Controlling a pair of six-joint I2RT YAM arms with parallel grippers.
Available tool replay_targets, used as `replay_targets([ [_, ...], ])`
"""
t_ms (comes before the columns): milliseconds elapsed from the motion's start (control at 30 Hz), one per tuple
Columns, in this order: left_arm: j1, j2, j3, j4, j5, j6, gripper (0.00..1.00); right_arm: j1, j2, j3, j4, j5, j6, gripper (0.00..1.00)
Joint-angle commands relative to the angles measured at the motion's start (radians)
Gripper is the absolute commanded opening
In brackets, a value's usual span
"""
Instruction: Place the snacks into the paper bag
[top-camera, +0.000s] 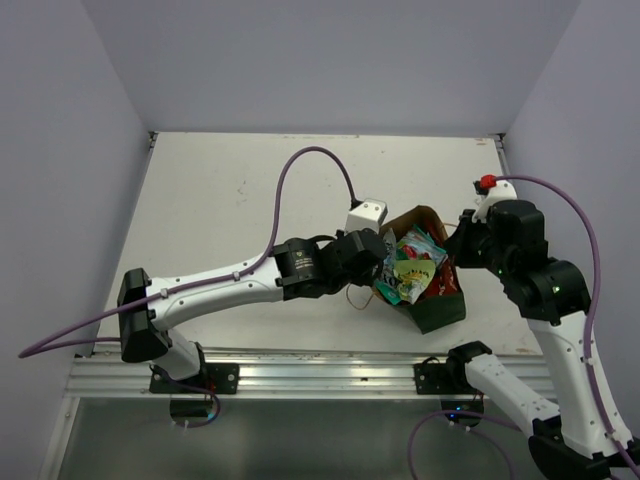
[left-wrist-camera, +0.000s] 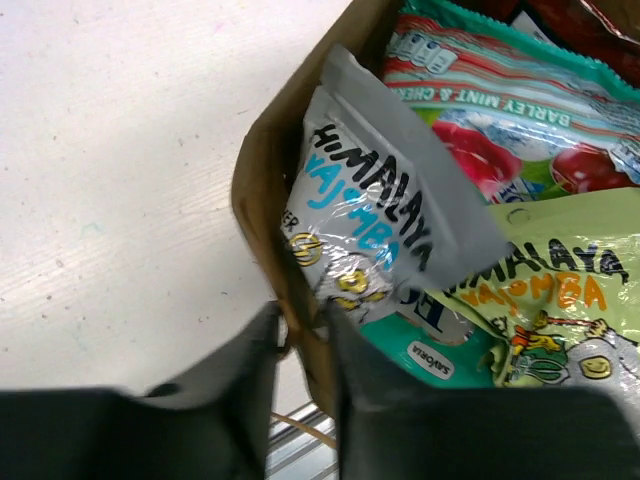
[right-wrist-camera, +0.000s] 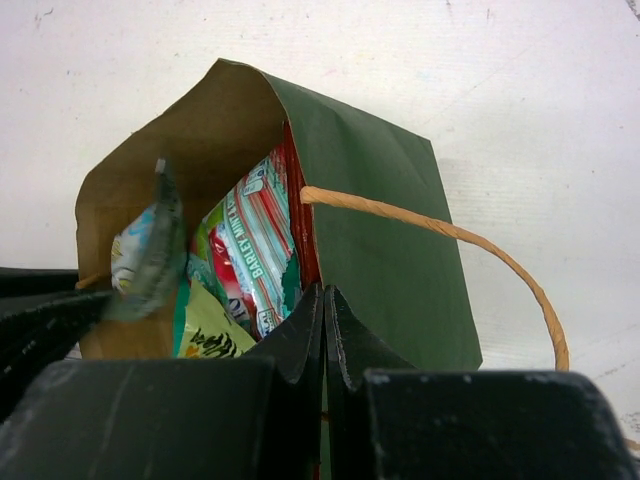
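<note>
Closest to the left wrist lens, the left fingers (left-wrist-camera: 400, 400) were narrowed onto the brown inner wall of the paper bag (left-wrist-camera: 265, 180), the rim pinched between them. The right fingers (right-wrist-camera: 290, 350) were pressed nearly together at the opposite edge of the mouth, apparently gripping the dark green wall, with a tan loop handle (right-wrist-camera: 450, 235) arcing beside them.

From overhead the bag stood on the tabletop (top-camera: 250, 200) between the two arms, its mouth open upward and crowded with snacks. A pale blue-silver packet (left-wrist-camera: 370, 220) leaned against the rim held by the left fingers, overlapping a light green packet (left-wrist-camera: 560, 300) and a teal packet (left-wrist-camera: 500, 110) printed with "Barley Mint". No packet showed loose on the tabletop.

The filling looked close to done, and the step in hand was likely holding the mouth spread while the last packets settled. The silver packet rode high, so the next move probably called for coaxing it deeper, then letting go of each side gently enough that the light bag would not tip or spill.
</note>
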Motion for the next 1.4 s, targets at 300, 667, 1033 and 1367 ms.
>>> replay_targets([
  [300, 0.0, 0.001, 0.001, -0.026, -0.059, -0.03, 0.0, 0.001, 0.008, -0.008, 0.02, -0.008, -0.023, 0.0],
  [667, 0.092, -0.016, 0.284, -0.227, -0.082, 0.046, 0.0, 0.001, 0.074, 0.125, -0.01, -0.122, -0.075, 0.0],
  [1033, 0.282, -0.062, 0.251, -0.304, -0.042, 0.08, 0.0, 0.089, 0.188, 0.127, 0.017, -0.2, -0.031, 0.0],
  [1367, 0.347, -0.103, 0.143, -0.269, 0.012, 0.077, 0.0, 0.3, 0.266, 0.053, 0.137, -0.093, 0.055, 0.0],
])
